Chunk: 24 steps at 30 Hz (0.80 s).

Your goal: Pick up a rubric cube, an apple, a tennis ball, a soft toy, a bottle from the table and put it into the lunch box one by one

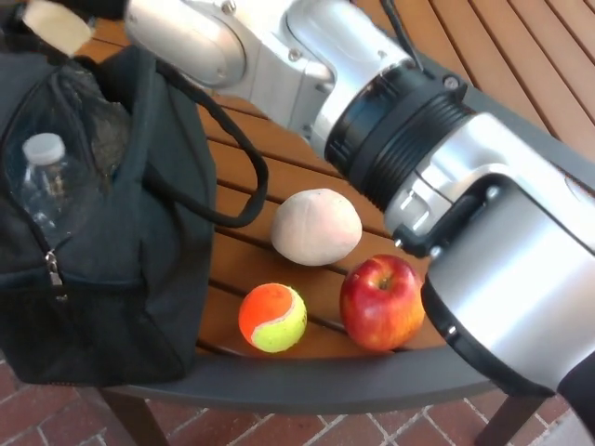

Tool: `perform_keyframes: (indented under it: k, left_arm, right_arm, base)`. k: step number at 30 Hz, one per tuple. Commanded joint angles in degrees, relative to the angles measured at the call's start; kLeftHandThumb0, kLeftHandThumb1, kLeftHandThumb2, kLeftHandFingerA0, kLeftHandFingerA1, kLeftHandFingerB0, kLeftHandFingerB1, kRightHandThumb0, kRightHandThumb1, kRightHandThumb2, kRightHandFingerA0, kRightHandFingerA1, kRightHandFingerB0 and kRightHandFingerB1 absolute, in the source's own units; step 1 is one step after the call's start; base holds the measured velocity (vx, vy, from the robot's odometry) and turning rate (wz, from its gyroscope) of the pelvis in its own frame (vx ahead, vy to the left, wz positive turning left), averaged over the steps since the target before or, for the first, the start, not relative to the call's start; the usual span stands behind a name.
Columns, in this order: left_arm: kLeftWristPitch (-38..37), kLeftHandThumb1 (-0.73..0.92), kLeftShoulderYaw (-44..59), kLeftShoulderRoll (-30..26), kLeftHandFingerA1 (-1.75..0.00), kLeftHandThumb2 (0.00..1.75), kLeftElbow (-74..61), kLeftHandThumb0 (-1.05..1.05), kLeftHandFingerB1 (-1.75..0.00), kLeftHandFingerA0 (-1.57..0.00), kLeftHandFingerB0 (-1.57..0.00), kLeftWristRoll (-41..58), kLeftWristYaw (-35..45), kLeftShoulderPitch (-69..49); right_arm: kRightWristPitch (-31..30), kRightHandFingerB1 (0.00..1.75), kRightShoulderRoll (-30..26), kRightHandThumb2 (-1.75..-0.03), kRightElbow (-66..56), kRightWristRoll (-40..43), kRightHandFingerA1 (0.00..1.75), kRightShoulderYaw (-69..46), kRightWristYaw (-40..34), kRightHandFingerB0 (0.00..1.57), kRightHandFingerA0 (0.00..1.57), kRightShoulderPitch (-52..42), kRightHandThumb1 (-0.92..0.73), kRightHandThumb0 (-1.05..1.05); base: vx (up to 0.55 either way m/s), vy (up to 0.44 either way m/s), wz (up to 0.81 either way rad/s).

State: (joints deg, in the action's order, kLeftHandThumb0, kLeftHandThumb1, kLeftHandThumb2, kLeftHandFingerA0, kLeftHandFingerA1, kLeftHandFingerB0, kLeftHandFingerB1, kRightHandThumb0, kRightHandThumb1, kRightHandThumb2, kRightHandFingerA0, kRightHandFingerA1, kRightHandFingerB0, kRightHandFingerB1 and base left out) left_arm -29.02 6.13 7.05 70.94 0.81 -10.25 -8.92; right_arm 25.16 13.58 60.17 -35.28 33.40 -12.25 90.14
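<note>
Reach is the point to get right here: the right arm [390, 130] stretches across the picture from 4 o'clock to 11 o'clock, over the dark bag [102, 232] that serves as the lunch box, and its hand is cut off by the top left corner, so I cannot tell whether its fingers are clenched, released or grasping anything. The left hand does not show. Judged from this, whatever goes in should be let go well inside the bag's mouth, clear of the looped strap [246, 172], since the fabric walls are soft and sag. A clear plastic bottle [42, 181] with a white cap sits in the bag's mesh side pocket at 9 o'clock. On the slatted wooden counter [521, 56] lie a pale egg-shaped soft toy [316, 227], a fuzzy orange-and-yellow tennis ball [271, 318] and a glossy red apple [381, 302], close together near 6 o'clock; the round ones may roll
</note>
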Motion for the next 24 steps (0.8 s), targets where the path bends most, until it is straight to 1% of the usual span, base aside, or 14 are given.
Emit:
perform_keyframes:
  k: [1,5,6,7,8,15,16,17,18,19,20,21,22,24]
  left_arm:
    - [-1.98,0.61,-0.97,4.50,-1.11,0.87,0.77,-0.11,-1.07,-1.03,-0.97,-0.80,0.43,-0.78]
    - [-2.33,0.61,-0.89,4.43,-1.10,0.89,0.94,-0.10,-1.06,-1.04,-0.98,-0.73,0.92,-0.72]
    - [-2.20,0.55,-1.06,4.38,-1.09,0.96,0.84,-0.12,-1.05,-1.05,-0.99,-0.97,0.53,-0.36]
    - [-2.15,0.55,-1.11,4.37,-1.09,0.96,0.80,-0.12,-1.05,-1.05,-0.99,-1.04,0.40,-0.25]
    - [-2.31,0.58,-0.78,4.09,-1.09,0.91,0.51,-0.09,-1.07,-1.07,-0.99,-0.74,0.29,0.33]
    - [-1.85,0.63,0.17,3.70,-1.08,0.85,-0.08,-0.09,-1.04,-1.06,-0.96,0.27,1.23,0.52]
    - [-1.91,0.63,0.53,3.62,-1.06,0.87,-0.16,-0.08,-1.05,-1.08,-0.96,0.70,1.74,0.38]
    - [-1.93,0.63,0.79,3.58,-1.06,0.87,-0.21,-0.08,-1.05,-1.08,-0.96,0.98,2.07,0.29]
    - [-1.48,0.61,1.03,3.32,-1.05,0.84,-0.19,-0.08,-1.03,-1.09,-0.97,1.08,1.89,0.17]
    - [-1.34,0.61,1.05,3.26,-1.05,0.84,-0.18,-0.08,-1.03,-1.09,-0.97,1.01,1.76,0.16]
    - [-1.14,0.61,0.87,3.18,-1.07,0.84,-0.14,-0.09,-1.04,-1.09,-0.96,0.66,1.21,0.22]
    - [-0.99,0.61,0.69,3.11,-1.07,0.84,-0.12,-0.09,-1.04,-1.09,-0.96,0.23,0.62,0.30]
    - [-1.17,0.64,0.57,3.00,-1.07,0.84,-0.06,-0.09,-1.04,-1.06,-0.96,-0.01,0.44,0.23]
    - [-1.42,0.64,0.52,2.85,-1.07,0.84,-0.02,-0.09,-1.04,-1.06,-0.96,-0.19,0.40,0.17]
  right_arm:
    - [-0.63,1.00,0.39,-0.79,-0.95,-1.21,1.34,1.37,2.77,0.86,0.89,-5.49,-0.46,-0.19]
    - [-1.21,1.10,-0.23,-0.82,-2.29,-1.26,1.41,1.07,2.47,0.82,0.89,-8.46,-0.49,-0.21]
    - [-1.75,1.66,-0.52,-1.05,-3.70,0.19,1.74,-0.19,3.60,0.78,0.91,-9.99,-0.48,-0.20]
    - [-1.92,1.66,-0.60,-1.05,-4.15,0.56,1.74,-0.56,3.95,0.78,0.91,-10.41,-0.48,-0.20]
    - [-3.68,1.75,-1.36,-1.18,-6.90,2.75,1.75,-2.24,7.63,0.80,0.92,-12.14,-0.46,-0.19]
    - [-9.28,1.71,-11.05,-1.08,-29.66,3.39,1.75,-4.67,16.45,0.83,0.89,-29.58,-0.49,-0.06]
    - [-8.57,1.37,-13.70,-1.02,-33.05,3.95,1.59,-5.50,17.10,0.90,0.87,-33.19,-0.58,-0.04]
    - [-8.29,1.37,-15.57,-1.02,-35.63,4.36,1.59,-6.11,17.72,0.90,0.87,-35.76,-0.58,-0.04]
    - [-9.07,0.89,-20.88,-0.88,-43.85,6.41,1.20,-9.44,20.29,0.88,0.82,-41.96,-0.62,-0.05]
    - [-9.62,0.89,-21.89,-0.88,-45.84,6.86,1.20,-10.24,21.00,0.88,0.82,-43.17,-0.62,-0.05]
    - [-12.00,0.64,-23.20,-0.79,-49.62,6.27,0.88,-11.39,22.41,0.78,0.68,-44.61,-0.65,-0.11]
    - [-14.99,0.64,-24.25,-0.79,-53.65,5.24,0.88,-12.35,23.96,0.78,0.68,-45.90,-0.65,-0.11]
    - [-15.68,0.52,-25.54,-0.69,-56.20,4.94,0.71,-13.22,24.83,0.67,0.57,-46.84,-0.68,-0.15]
    - [-16.17,0.52,-26.89,-0.69,-58.81,4.79,0.71,-14.04,25.72,0.67,0.57,-47.80,-0.68,-0.15]
  base:
    - [0.00,0.000,0.00]
    - [0.00,0.000,0.00]
    - [0.00,0.000,0.00]
    - [0.00,0.000,0.00]
    - [0.00,0.000,0.00]
    - [0.00,0.000,0.00]
    - [0.00,0.000,0.00]
    - [0.00,0.000,0.00]
    - [0.00,0.000,0.00]
    - [0.00,0.000,0.00]
    - [0.00,0.000,0.00]
    - [0.00,0.000,0.00]
    - [0.00,0.000,0.00]
    - [0.00,0.000,0.00]
